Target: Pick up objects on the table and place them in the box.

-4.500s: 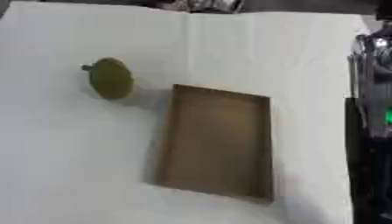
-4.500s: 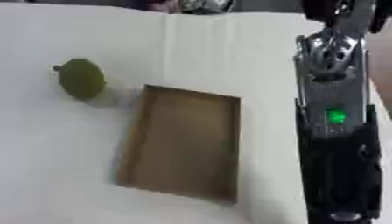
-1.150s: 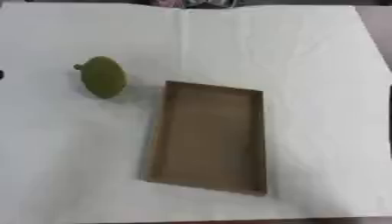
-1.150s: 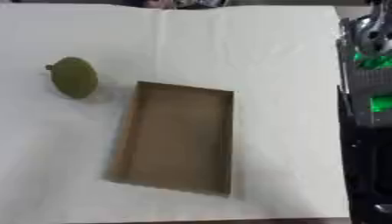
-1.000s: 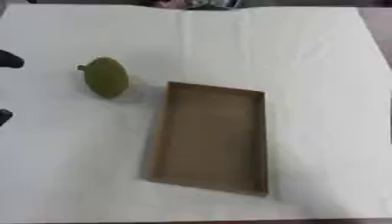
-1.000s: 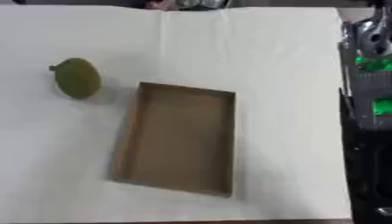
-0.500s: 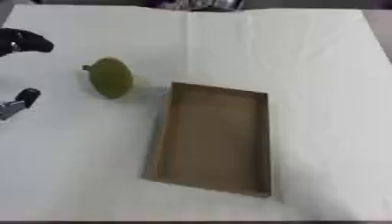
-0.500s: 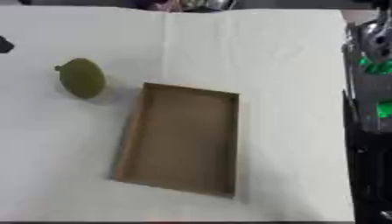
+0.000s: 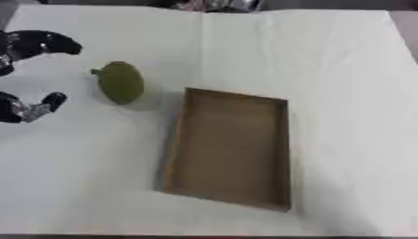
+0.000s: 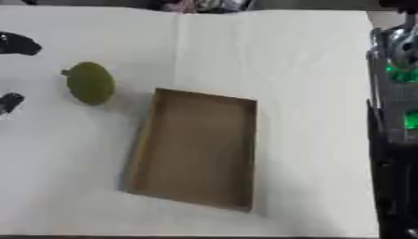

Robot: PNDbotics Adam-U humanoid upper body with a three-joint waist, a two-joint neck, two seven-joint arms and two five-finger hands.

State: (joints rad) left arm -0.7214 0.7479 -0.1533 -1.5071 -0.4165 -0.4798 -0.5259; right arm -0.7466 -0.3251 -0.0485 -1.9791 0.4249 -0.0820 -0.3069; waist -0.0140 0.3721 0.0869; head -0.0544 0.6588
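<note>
The left hand is spread open, fingers and thumb apart, holding nothing. The green fruit lies just to its right on the table; the box sits beyond, empty.

Left robot hand black with silver joints, right arm black and silver with green lights

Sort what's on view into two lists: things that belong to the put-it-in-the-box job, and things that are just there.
Belongs to the job:
green fruit, on the cloth left of the box
brown box, nothing in it
left robot hand, fingers spread beside the fruit, not touching

Just there:
white tablecloth
right arm, at the right edge
</note>
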